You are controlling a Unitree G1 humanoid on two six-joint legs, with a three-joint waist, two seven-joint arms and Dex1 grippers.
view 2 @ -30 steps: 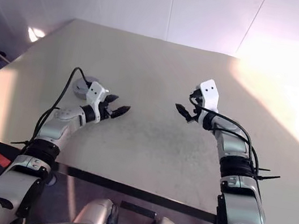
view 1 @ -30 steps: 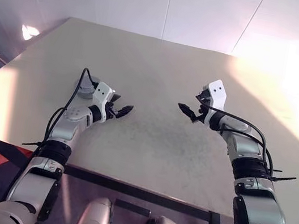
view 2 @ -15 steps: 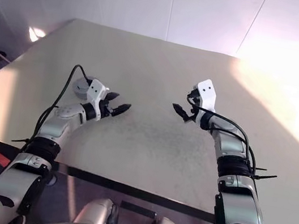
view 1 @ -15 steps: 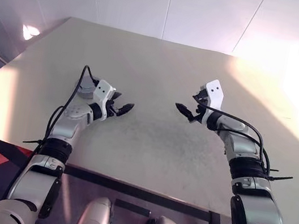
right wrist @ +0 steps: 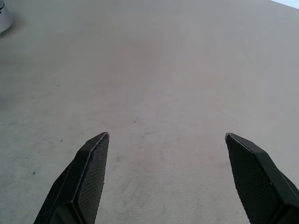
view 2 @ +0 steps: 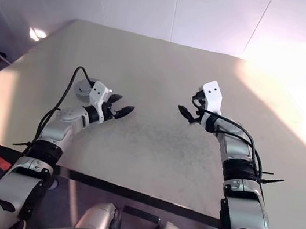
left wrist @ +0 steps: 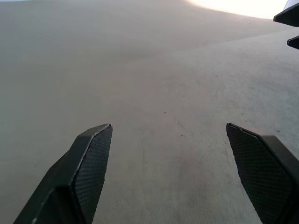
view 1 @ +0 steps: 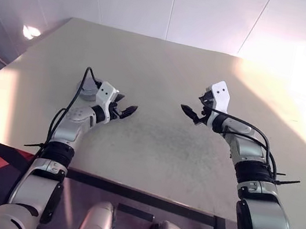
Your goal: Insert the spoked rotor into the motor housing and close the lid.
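Note:
My left gripper (view 1: 125,109) hovers open just above the beige table (view 1: 153,150), left of the middle, with nothing between its fingers (left wrist: 93,158). Facing it from the right, my right gripper (view 1: 190,114) is also open and empty, its fingers (right wrist: 88,168) spread wide over bare tabletop. A light grey round piece (view 1: 87,87), likely the motor housing, lies on the table behind my left wrist and is partly hidden by it. Its pale edge (right wrist: 2,14) shows in the right wrist view. The spoked rotor is out of view.
The tabletop stretches wide between and beyond the two grippers, with its front edge (view 1: 145,194) close to me. White wall panels (view 1: 171,6) rise behind the far edge. Strong glare washes the table's far right corner (view 1: 301,69).

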